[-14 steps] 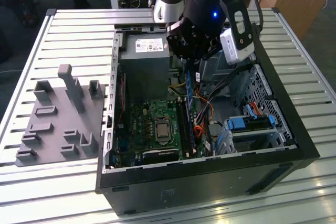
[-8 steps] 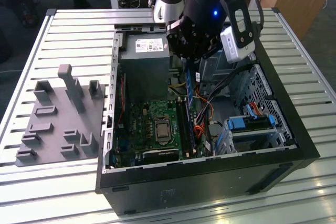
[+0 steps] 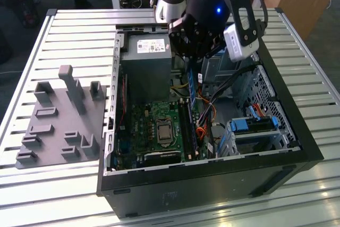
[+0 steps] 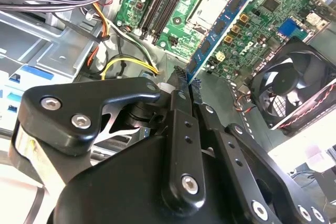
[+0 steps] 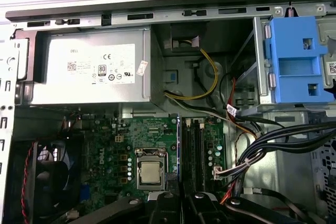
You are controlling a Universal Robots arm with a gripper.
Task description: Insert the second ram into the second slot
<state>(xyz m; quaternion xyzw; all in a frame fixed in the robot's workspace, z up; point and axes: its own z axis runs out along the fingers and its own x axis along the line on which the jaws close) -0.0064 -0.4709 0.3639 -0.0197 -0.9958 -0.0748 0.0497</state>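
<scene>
My gripper (image 4: 185,83) is shut on one end of the second ram (image 4: 219,27), a thin blue stick with small chips along it. The stick juts out from the fingertips over the green motherboard (image 4: 273,9). In the exterior view the gripper (image 3: 190,63) hangs inside the open computer case (image 3: 212,179), and the ram (image 3: 190,89) points down toward the dark memory slots (image 3: 186,126). In the first wrist view the ram (image 5: 179,145) shows edge-on, between the processor socket (image 5: 151,170) and the slots (image 5: 195,145). It stays above the board and is not seated.
A grey power supply (image 5: 89,66) fills the case's far end. Black cable bundles (image 5: 278,140) and orange wires run beside the slots. A blue drive-bay latch (image 5: 294,59) and a case fan (image 4: 296,85) sit nearby. A grey fixture plate (image 3: 58,120) lies on the slatted table.
</scene>
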